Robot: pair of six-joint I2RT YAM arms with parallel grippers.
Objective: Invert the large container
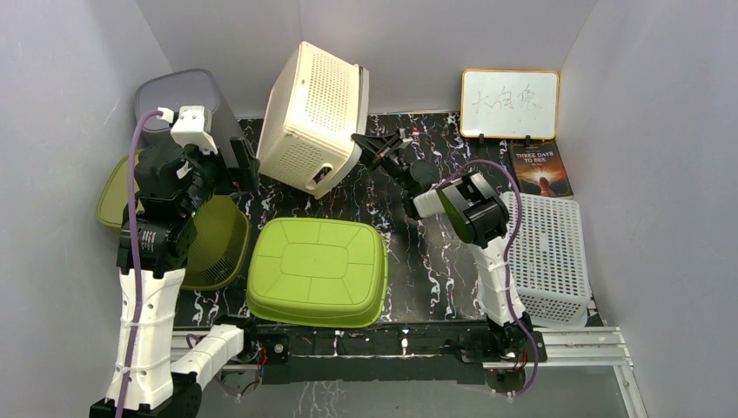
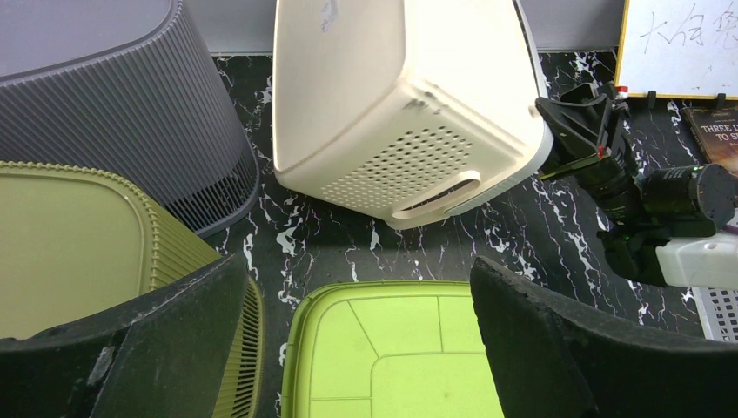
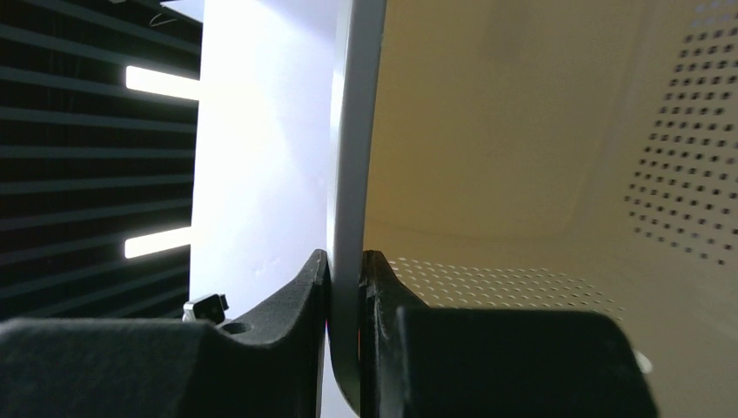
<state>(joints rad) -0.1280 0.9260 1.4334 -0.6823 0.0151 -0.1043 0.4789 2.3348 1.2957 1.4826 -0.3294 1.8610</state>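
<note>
- Top view: the large container, a cream perforated bin, stands tipped on edge at the back of the marbled table, base toward the left and open mouth toward the right. I cannot tell whether its low corner touches the tabletop. My right gripper meets it at the mouth rim. My left gripper sits just beside its base, next to the grey basket. The upturned green tub lies near, in front.
- Left wrist view: the left gripper has its fingers spread wide with nothing between them, only the green tub below. The large container fills the view ahead, with its handle slot facing me.
- Right wrist view: the right gripper is pinched on the thin rim of the large container, one finger inside and one outside.
- Handling, as I judge it: thin moulded plastic, light for its bulk, smooth, and likely to flex at the wall. A one-edge pinch may let it swing or slip, so I would trust the rim or the handle slot, and steady the base with the free gripper.
</note>
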